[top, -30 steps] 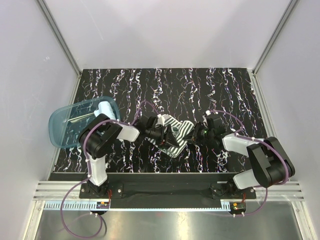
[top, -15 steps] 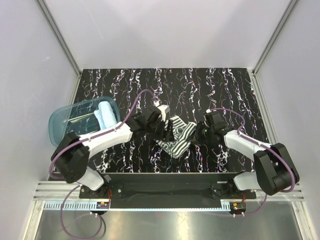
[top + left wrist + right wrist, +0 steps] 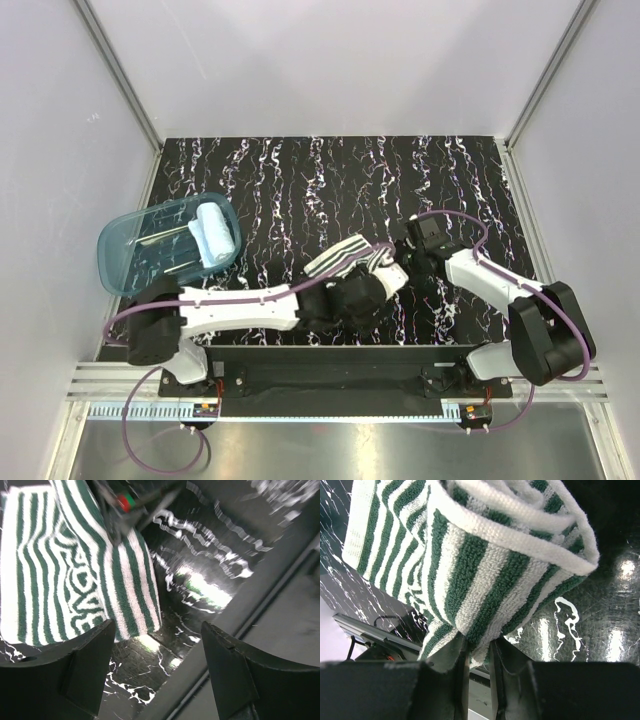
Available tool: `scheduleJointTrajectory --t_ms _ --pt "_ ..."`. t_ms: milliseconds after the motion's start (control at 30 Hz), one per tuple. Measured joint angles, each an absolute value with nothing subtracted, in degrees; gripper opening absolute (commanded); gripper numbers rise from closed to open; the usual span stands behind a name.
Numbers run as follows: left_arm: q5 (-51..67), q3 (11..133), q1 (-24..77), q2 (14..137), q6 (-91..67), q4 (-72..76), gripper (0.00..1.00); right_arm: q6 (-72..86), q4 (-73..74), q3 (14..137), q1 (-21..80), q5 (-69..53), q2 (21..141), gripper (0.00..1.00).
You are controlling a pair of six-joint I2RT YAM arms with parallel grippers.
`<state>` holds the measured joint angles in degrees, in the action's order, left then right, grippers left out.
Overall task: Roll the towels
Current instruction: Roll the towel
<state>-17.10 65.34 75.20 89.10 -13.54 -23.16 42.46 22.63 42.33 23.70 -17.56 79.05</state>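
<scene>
Striped towel (image 3: 485, 570): thick terry with dark green and white stripes, bunched into a loose fold. A white edge band curls over its top in the right wrist view.
Pattern patch: in the left wrist view the stripes break into wavy swirls across one area.
Striped towel, place: on the black marbled worktop (image 3: 330, 180), toward the near edge, between the two wrists.
Light blue towel (image 3: 213, 232): plain and pale, lying as a short roll inside the translucent blue tub (image 3: 125, 250) at the worktop's left side, against the tub's right end.
Right pincer (image 3: 476, 652): nearly closed, nipping a hanging fold of the striped towel between its fingers.
Left pincer (image 3: 155, 670): spread wide with nothing between the fingers. The striped towel's edge lies just past one finger.
Hard to make out: from above, both dark pincers merge with the worktop, and the left wrist covers the striped towel's near part.
Cut off: the left wrist view is smeared and the striped towel runs off its top and left edges. The right wrist view crops it at the top.
</scene>
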Motion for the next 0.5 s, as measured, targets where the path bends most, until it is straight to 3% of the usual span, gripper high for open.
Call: scheduleJointTrajectory --t_ms 500 --pt "-22.5 67.6 76.9 102.7 -13.1 -24.3 0.73 42.5 23.9 42.4 24.0 -17.3 79.1 0.11"
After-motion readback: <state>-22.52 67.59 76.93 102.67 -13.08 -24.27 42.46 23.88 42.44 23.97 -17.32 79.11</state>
